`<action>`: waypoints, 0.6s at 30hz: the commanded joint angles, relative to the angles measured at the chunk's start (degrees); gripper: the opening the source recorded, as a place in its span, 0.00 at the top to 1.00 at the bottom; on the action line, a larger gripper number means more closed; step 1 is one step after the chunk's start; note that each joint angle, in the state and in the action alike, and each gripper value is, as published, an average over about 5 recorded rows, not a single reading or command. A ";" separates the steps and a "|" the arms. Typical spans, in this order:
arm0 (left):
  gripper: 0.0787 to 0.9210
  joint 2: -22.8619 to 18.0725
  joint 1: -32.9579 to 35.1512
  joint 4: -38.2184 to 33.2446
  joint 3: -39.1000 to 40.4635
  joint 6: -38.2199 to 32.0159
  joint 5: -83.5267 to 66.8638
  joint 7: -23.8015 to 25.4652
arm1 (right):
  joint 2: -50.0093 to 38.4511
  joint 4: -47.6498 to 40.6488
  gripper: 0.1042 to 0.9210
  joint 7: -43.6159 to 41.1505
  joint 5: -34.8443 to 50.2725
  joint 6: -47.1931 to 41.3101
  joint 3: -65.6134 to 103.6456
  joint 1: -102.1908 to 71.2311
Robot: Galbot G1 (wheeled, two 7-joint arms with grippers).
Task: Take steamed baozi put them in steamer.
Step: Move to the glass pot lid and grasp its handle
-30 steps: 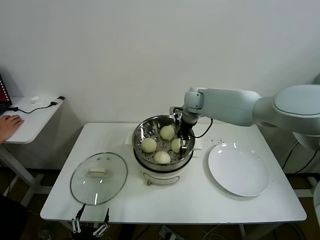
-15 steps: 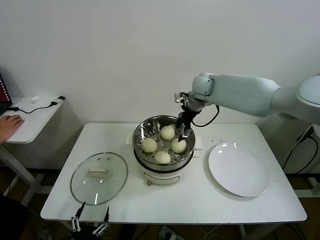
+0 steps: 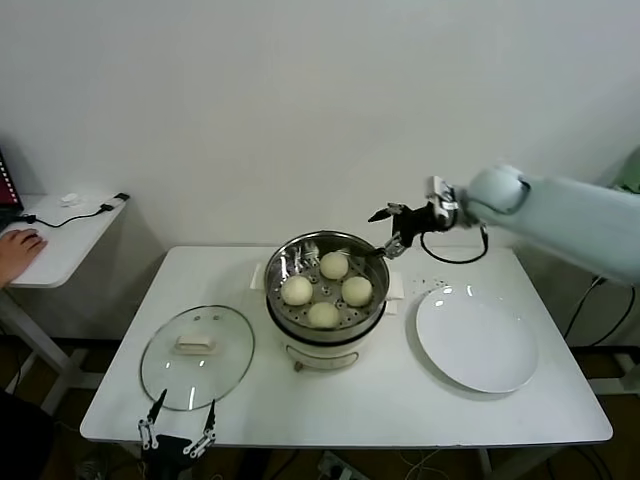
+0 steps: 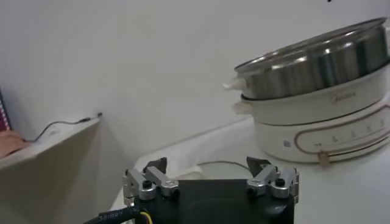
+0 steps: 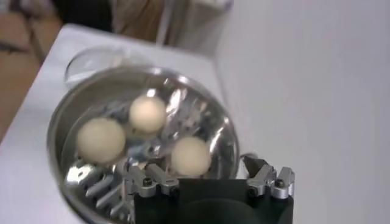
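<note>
All four steamed baozi (image 3: 328, 291) are seen lying in the steamer (image 3: 374, 303), which is set on its white cooker base near the middle of the bench (image 3: 400, 400). The buns are arranged as a loose diamond on the perforated floor, close together but mostly apart from the wall. The white plate (image 3: 478, 340) just beside the steamer is left bare, so the loading is judged to be finished.

The right tool (image 3: 392, 229) is held above the back rim on the plate side, its fingers spread apart and nothing gripped between them. The left tool (image 3: 178, 438) is being raised at the front bench edge, near the glass lid (image 3: 197, 357), with its fingers likewise apart and empty.

Little risk is judged to remain. The rim could be clipped if the right arm were swung low across it, and the basket could be jolted on its base so that the buns are rolled against one another. A bun pressed by a finger would probably be dented, since the skin looks soft. The lid could be nudged off the bench edge if the left tool were raised carelessly.

No real long axis is offered by the buns: they are round domes, resting flat side down with crowns pointing up. The steamer's axis is vertical, and its mouth is opened upward.
</note>
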 commanded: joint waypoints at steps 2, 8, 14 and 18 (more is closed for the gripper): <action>0.12 -0.54 -0.80 -1.07 -0.70 0.81 3.05 0.58 | -15.58 12.61 0.12 17.89 -2.97 9.03 52.08 -49.09; 0.12 -0.55 -1.34 -1.97 -1.77 2.30 4.56 0.38 | -11.81 14.80 0.12 19.29 -5.71 10.67 74.38 -69.89; 0.12 -0.47 -2.34 -3.68 -3.30 4.38 15.03 -1.33 | -2.22 17.90 0.12 19.25 -9.57 10.43 94.07 -88.50; 0.12 -0.24 -4.37 -4.13 -4.98 4.19 31.02 -3.59 | 4.44 18.96 0.12 18.50 -12.73 10.14 102.79 -96.54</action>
